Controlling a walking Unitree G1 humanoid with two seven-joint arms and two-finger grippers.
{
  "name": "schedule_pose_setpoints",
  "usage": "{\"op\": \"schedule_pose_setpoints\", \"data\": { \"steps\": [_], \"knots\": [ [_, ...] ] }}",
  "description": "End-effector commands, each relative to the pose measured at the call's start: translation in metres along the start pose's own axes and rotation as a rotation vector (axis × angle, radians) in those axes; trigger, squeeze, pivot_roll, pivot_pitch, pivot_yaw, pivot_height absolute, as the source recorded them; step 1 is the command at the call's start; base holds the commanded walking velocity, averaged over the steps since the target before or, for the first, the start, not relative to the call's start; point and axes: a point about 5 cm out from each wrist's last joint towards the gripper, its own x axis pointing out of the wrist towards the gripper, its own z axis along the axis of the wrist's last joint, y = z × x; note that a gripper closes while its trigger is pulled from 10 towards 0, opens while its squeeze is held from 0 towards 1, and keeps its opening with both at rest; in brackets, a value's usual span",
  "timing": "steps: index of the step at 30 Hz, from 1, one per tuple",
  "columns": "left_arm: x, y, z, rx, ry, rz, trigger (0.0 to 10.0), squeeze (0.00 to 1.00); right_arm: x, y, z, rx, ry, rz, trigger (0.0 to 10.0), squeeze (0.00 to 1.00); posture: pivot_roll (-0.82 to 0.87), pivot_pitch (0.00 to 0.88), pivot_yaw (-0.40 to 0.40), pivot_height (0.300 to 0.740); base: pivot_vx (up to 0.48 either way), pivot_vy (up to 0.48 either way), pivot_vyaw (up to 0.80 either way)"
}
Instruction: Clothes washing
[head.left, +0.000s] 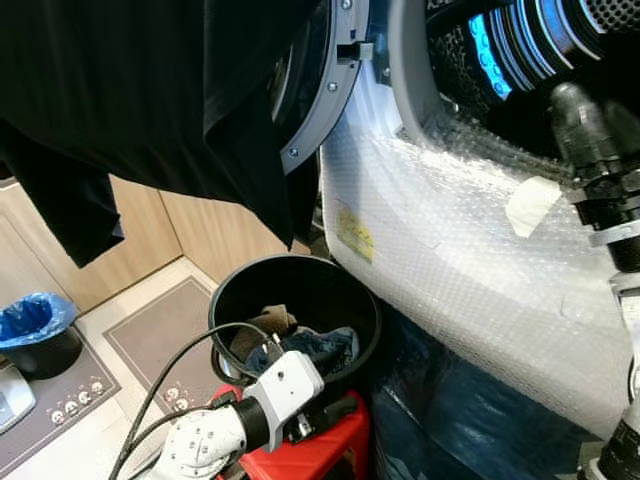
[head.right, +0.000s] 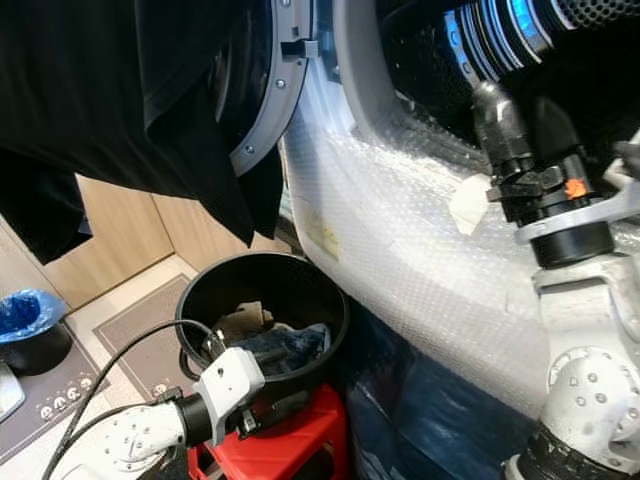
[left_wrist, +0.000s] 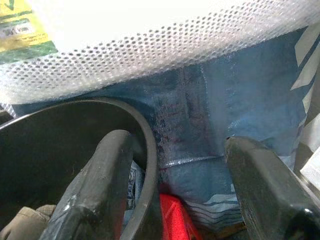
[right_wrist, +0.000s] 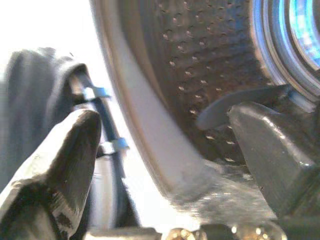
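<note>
A black garment (head.left: 150, 90) hangs across the upper left, in front of the washer's open round door (head.left: 325, 95). The drum (head.left: 520, 50) glows blue inside. Below the door, a black bucket (head.left: 335, 290) on a red stool (head.left: 335, 445) holds a brown cloth (head.left: 270, 322) and a blue one (head.left: 312, 348). My left gripper (head.left: 340, 405) is open at the bucket's near rim, which runs between its fingers (left_wrist: 107, 170). Raised at the drum's mouth, my right gripper (head.right: 520, 105) is open with nothing between its fingers (right_wrist: 65, 150).
Bubble wrap (head.left: 470, 250) covers the washer's front, with blue sheeting (head.left: 470, 410) beneath it. A bin with a blue liner (head.left: 35, 325) and a grey-brown mat with small printed figures sit on the floor at left, before wooden cabinets (head.left: 200, 230).
</note>
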Motion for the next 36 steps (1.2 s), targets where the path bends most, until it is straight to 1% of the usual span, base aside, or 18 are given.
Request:
{"op": "schedule_pose_setpoints", "data": {
  "steps": [1,8,10,11,12,13,14,17,19,20,21,25,26,27,28,31,35,36],
  "knots": [
    [0.000,0.001,-0.002,0.015,0.011,-0.007,10.0,0.00,-0.003,0.008,0.002,0.024,-0.018,0.065,10.0,0.00,-0.07,0.084,0.005,0.740,0.000,0.000,0.00],
    [0.002,-0.001,-0.006,0.039,0.014,-0.025,10.0,0.00,-0.011,0.012,-0.003,0.096,-0.016,0.132,10.0,0.00,-0.06,0.084,0.007,0.740,0.000,0.000,0.00],
    [0.004,-0.004,-0.010,0.068,0.035,-0.045,10.0,0.00,-0.016,0.016,-0.006,0.135,-0.003,0.183,10.0,0.00,-0.06,0.084,0.007,0.740,0.000,0.000,0.00],
    [0.007,-0.011,-0.019,0.112,0.073,-0.114,10.0,0.00,-0.025,0.022,-0.014,0.181,0.046,0.253,10.0,0.00,-0.06,0.082,0.006,0.740,0.000,0.000,0.00],
    [0.007,-0.011,-0.019,0.112,0.073,-0.114,10.0,0.00,-0.025,0.022,-0.014,0.181,0.046,0.253,10.0,0.00,-0.06,0.082,0.006,0.740,0.000,0.000,0.00],
    [0.007,-0.014,-0.021,0.093,0.077,-0.154,10.0,0.00,-0.029,0.024,-0.017,0.196,0.065,0.283,10.0,0.00,-0.06,0.082,0.006,0.740,0.000,0.000,0.00],
    [0.007,-0.018,-0.022,0.072,0.079,-0.200,10.0,0.00,-0.036,0.030,-0.022,0.215,0.114,0.352,10.0,0.00,-0.06,0.082,0.006,0.740,0.000,0.000,0.00],
    [0.008,-0.020,-0.024,0.051,0.088,-0.256,10.0,0.00,-0.048,0.040,-0.030,0.251,0.190,0.450,10.0,0.00,-0.06,0.082,0.010,0.740,0.000,0.000,0.00],
    [0.008,-0.021,-0.024,0.061,0.089,-0.275,10.0,0.00,-0.051,0.043,-0.033,0.252,0.215,0.466,10.0,0.00,-0.06,0.082,0.014,0.740,0.000,0.000,0.00],
    [0.007,-0.022,-0.026,0.047,0.101,-0.309,10.0,0.00,-0.055,0.046,-0.035,0.282,0.237,0.488,10.0,0.00,-0.06,0.082,0.014,0.740,0.000,0.000,0.00],
    [0.007,-0.022,-0.026,0.047,0.101,-0.309,10.0,0.00,-0.055,0.046,-0.035,0.282,0.237,0.488,10.0,0.00,-0.06,0.082,0.014,0.740,0.000,0.000,0.00],
    [0.004,-0.025,-0.035,0.037,0.132,-0.401,10.0,0.00,-0.068,0.053,-0.043,0.334,0.311,0.564,10.0,0.00,-0.07,0.084,0.018,0.740,0.000,0.000,0.00],
    [0.002,-0.025,-0.039,0.037,0.148,-0.425,10.0,0.00,-0.074,0.056,-0.046,0.351,0.351,0.594,10.0,0.00,-0.07,0.085,0.019,0.740,0.000,0.000,0.00],
    [0.002,-0.025,-0.039,0.037,0.148,-0.425,10.0,0.00,-0.074,0.056,-0.046,0.351,0.351,0.594,10.0,0.00,-0.07,0.085,0.019,0.740,0.000,0.000,0.00],
    [0.001,-0.025,-0.043,0.031,0.163,-0.440,10.0,0.00,-0.080,0.057,-0.050,0.368,0.397,0.613,10.0,0.00,-0.07,0.085,0.022,0.740,0.000,0.000,0.00],
    [0.000,-0.026,-0.049,0.019,0.183,-0.453,10.0,0.00,-0.086,0.057,-0.055,0.380,0.446,0.619,10.0,0.00,-0.08,0.084,0.024,0.740,0.000,0.000,0.00],
    [0.000,-0.028,-0.058,0.005,0.214,-0.470,10.0,0.00,-0.095,0.053,-0.064,0.390,0.509,0.607,10.0,0.00,-0.07,0.084,0.026,0.740,0.000,0.000,0.00],
    [-0.001,-0.030,-0.064,0.001,0.239,-0.479,10.0,0.00,-0.099,0.051,-0.069,0.397,0.535,0.602,10.0,0.00,-0.08,0.083,0.028,0.740,0.000,0.000,0.00]
  ]
}}
